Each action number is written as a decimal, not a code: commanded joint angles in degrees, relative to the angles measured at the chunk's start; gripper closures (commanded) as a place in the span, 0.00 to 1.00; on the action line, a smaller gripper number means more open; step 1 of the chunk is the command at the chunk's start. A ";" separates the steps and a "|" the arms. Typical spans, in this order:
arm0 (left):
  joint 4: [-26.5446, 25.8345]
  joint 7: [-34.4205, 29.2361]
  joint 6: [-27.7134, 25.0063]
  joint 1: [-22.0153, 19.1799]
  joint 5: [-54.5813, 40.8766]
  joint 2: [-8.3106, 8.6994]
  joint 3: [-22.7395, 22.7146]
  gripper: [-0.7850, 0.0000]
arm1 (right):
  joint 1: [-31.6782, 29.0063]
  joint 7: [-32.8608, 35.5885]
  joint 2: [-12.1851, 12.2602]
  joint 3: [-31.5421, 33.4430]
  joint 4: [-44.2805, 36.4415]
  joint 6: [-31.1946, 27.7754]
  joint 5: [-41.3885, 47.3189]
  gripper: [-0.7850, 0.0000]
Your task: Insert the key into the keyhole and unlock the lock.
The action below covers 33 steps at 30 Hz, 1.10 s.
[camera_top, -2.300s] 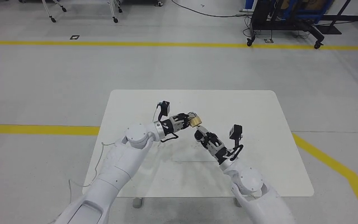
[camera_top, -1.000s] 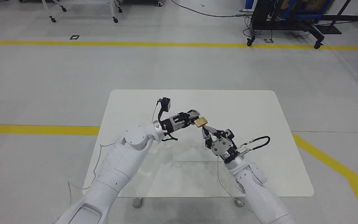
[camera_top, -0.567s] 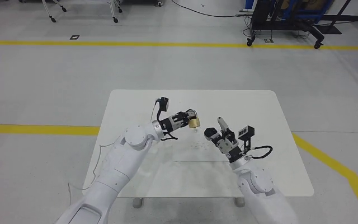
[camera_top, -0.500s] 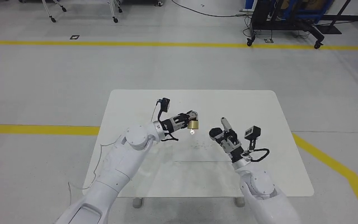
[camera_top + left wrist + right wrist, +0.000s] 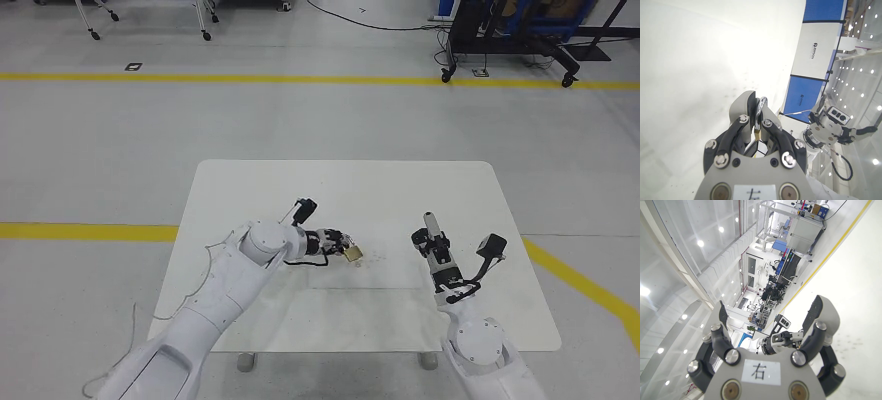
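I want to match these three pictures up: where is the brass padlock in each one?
Top view: padlock near the middle of the table, at the left gripper's tip.
Left wrist view: padlock clamped in the left gripper, shackle outward.
Right wrist view: cannot pick it out; the left gripper holding it is small and far off.
Shared landmark: the left gripper.

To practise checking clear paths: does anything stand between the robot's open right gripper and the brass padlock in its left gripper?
Nothing visible does. The stretch of white table between the right gripper and the small brass padlock with its silver shackle holds no object. The left gripper clamps the padlock by that shackle.
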 commanded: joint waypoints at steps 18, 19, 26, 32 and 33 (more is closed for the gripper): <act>4.37 -0.60 -3.20 -2.11 -4.64 -1.57 -0.60 0.00 | 0.00 0.00 0.00 0.00 0.00 0.00 0.00 0.00; 3.84 -0.16 -5.00 -1.98 -4.32 -1.48 -0.83 0.00 | 0.00 0.00 0.00 0.00 0.00 0.00 0.00 0.00; -3.39 9.78 -24.40 0.51 6.97 0.96 -4.56 0.00 | 0.72 -4.68 -0.18 1.00 0.14 -2.89 -4.07 0.00; -13.39 23.20 -33.93 6.52 25.11 4.08 -9.80 0.00 | 1.75 -18.09 -0.42 6.50 -3.56 -10.28 -13.72 0.00; -15.25 25.67 -34.70 7.74 27.46 4.57 -11.15 0.00 | 1.87 -20.34 -0.49 7.49 -4.40 -11.23 -14.95 0.00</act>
